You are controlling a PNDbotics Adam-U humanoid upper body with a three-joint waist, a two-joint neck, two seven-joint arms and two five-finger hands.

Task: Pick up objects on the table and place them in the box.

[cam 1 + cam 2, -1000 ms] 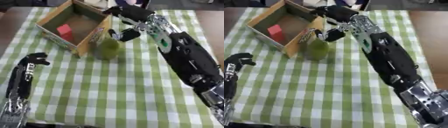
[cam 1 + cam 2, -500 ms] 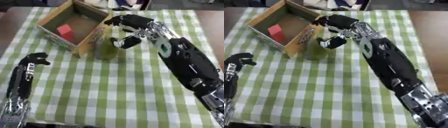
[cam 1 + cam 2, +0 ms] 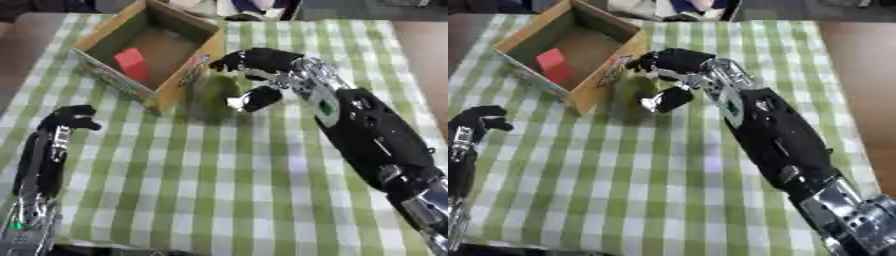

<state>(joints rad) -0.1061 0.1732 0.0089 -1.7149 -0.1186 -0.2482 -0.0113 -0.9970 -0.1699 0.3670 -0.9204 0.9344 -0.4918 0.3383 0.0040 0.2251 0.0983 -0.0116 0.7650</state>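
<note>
At the near left the left hand (image 3: pixel 72 116) hovers idle above the checked cloth (image 3: pixel 219 190), fingers curled on nothing. Right of it, at the far left, sits the open box (image 3: pixel 188 35) with a red block (image 3: pixel 131 62) inside. Just beside the box's near right corner stands the green object (image 3: pixel 219 92), upright on the cloth. The right hand (image 3: pixel 258 65) has come down over it within the last second, fingers arched above and thumb at its right side, still open around it. The grasp is not yet made; closing on it comes next.

The box (image 3: pixel 182 77) side seems printed, but nothing is legible.
</note>
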